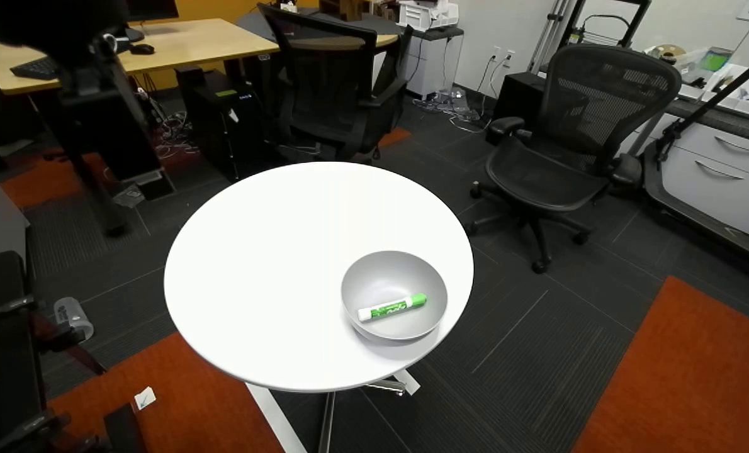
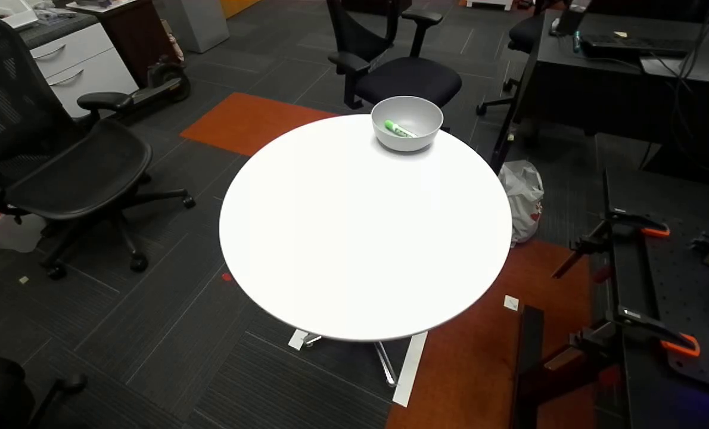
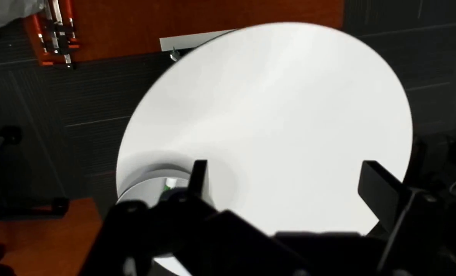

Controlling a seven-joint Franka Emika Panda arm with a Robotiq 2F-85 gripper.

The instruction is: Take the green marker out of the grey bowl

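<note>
The green marker (image 1: pixel 392 307), with a white end, lies inside the grey bowl (image 1: pixel 387 267). The bowl stands upright near the edge of the white round table. In an exterior view the marker (image 2: pixel 398 128) leans low inside the bowl (image 2: pixel 429 134). In the wrist view the bowl (image 3: pixel 141 191) is at the lower left, partly hidden by a finger. Only the marker's white end and some green (image 3: pixel 170 183) show there. My gripper (image 3: pixel 284 163) is open and empty, high above the table, with the bowl off to its left. It also shows dark in an exterior view (image 1: pixel 154 182), away from the bowl.
The white round table (image 1: pixel 274 264) carries the bowl. Black office chairs (image 1: pixel 557 138) (image 2: pixel 408 77) stand around it. A black bench with orange-tipped clamps (image 2: pixel 676 286) is beside it. A wooden desk (image 1: pixel 185 44) stands behind.
</note>
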